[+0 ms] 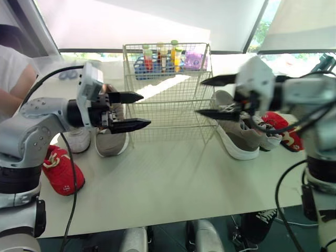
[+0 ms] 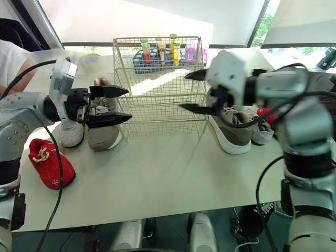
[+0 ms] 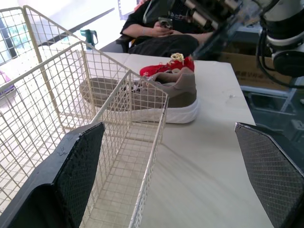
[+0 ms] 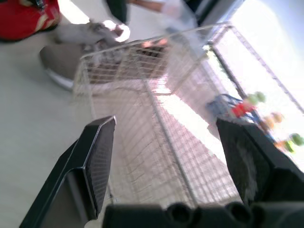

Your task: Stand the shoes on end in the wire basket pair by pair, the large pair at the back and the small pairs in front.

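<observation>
The wire basket (image 1: 167, 94) stands empty at the table's middle back. To its left lie a taupe shoe (image 1: 111, 139), a white shoe (image 1: 79, 140) and a small red shoe (image 1: 62, 170). To its right lie a large taupe shoe (image 1: 239, 139), a grey shoe (image 1: 265, 137) and a red shoe (image 1: 282, 130). My left gripper (image 1: 128, 111) hangs open beside the basket's left wall, over the taupe shoe, holding nothing. My right gripper (image 1: 210, 96) is open and empty at the basket's right wall, just left of the large taupe shoe (image 3: 156, 97).
A blue crate of bottles (image 1: 163, 60) sits behind the basket. A person (image 1: 10, 79) is at the far left edge, and a seated person (image 3: 161, 33) is beyond the table's right end. The table's front middle (image 1: 173, 184) is bare.
</observation>
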Robot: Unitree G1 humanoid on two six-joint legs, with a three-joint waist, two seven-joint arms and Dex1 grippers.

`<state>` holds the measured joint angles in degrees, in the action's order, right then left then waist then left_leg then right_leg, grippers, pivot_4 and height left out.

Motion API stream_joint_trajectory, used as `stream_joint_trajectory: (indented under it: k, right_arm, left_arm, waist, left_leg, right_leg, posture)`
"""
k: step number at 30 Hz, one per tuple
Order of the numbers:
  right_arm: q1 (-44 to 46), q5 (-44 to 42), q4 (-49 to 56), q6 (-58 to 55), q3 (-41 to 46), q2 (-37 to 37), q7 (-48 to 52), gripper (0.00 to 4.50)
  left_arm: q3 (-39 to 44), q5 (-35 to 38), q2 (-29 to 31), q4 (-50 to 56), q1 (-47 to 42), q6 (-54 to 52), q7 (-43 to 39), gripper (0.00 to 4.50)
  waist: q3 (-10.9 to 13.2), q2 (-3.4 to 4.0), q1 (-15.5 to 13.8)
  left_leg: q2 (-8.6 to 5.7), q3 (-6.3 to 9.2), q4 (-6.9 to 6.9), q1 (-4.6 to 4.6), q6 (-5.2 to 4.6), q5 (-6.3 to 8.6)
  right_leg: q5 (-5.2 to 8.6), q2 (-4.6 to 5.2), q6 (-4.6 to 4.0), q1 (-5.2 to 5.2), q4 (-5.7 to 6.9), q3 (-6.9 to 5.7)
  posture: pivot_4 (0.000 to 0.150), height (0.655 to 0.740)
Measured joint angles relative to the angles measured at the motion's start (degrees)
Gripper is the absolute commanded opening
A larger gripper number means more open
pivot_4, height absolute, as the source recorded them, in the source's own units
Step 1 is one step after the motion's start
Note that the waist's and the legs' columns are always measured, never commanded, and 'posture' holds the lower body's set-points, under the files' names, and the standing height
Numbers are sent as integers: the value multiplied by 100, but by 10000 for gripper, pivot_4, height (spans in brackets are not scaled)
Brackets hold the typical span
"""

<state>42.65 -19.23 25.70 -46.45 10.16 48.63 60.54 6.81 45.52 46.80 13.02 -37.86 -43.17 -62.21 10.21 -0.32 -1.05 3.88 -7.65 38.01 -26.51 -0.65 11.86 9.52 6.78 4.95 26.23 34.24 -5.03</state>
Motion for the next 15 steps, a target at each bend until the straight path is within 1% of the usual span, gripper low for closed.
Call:
stream_joint_trajectory:
  k: [1, 3, 6, 7, 11, 15]
  right_arm:
    - [-227, -32, 142, -249, 258, 67, -164, 35966]
    - [-1065, 5, 547, -876, 868, 204, -583, 35966]
    - [-2268, 98, 948, -1560, 1405, 169, -1093, 35966]
    - [-2577, 100, 1088, -1701, 1546, 54, -1274, 35966]
    - [-3274, 124, 1266, -1723, 1767, -543, -1913, 35966]
    - [-3552, 97, 1153, -1535, 1760, -1100, -2381, 35966]
  left_arm:
    - [-14, 1, -11, -21, -18, 0, -19, 45000]
    - [-76, -1, -76, -97, -72, 2, -56, 45000]
    - [-162, -24, -177, -228, -134, 22, -145, 45000]
    - [-193, -55, -239, -286, -156, 46, -178, 45000]
    - [-376, -138, -375, -451, -296, 154, -309, 45000]
    - [-390, -190, -438, -553, -348, 210, -387, 45000]
  waist:
    - [-1, -2, 6]
    - [-4, -6, -5]
    - [-4, -5, 20]
    - [-4, -5, 37]
    - [-5, -5, 46]
    - [-4, -4, 42]
  left_leg:
    - [0, 0, 0, 1, 0, 0]
    - [0, 6, -1, 1, 0, 0]
    - [0, 3, -1, 1, -2, -1]
    - [0, 3, 0, 2, -2, -1]
    - [1, 9, -1, 5, -2, -1]
    - [0, 10, -1, 4, -2, -1]
  right_leg:
    - [0, 0, 0, -1, 0, 0]
    - [1, 0, 0, -3, 2, -1]
    - [1, 1, 0, 1, 4, -1]
    - [1, 1, 0, 2, 6, -1]
    - [1, -3, 0, 1, 5, -1]
    - [1, -2, 0, 0, 3, -1]
  posture:
    - [1500, 7400]
    - [1500, 7400]
    - [1500, 7400]
    - [1500, 7400]
    - [1500, 7400]
    - [1500, 7400]
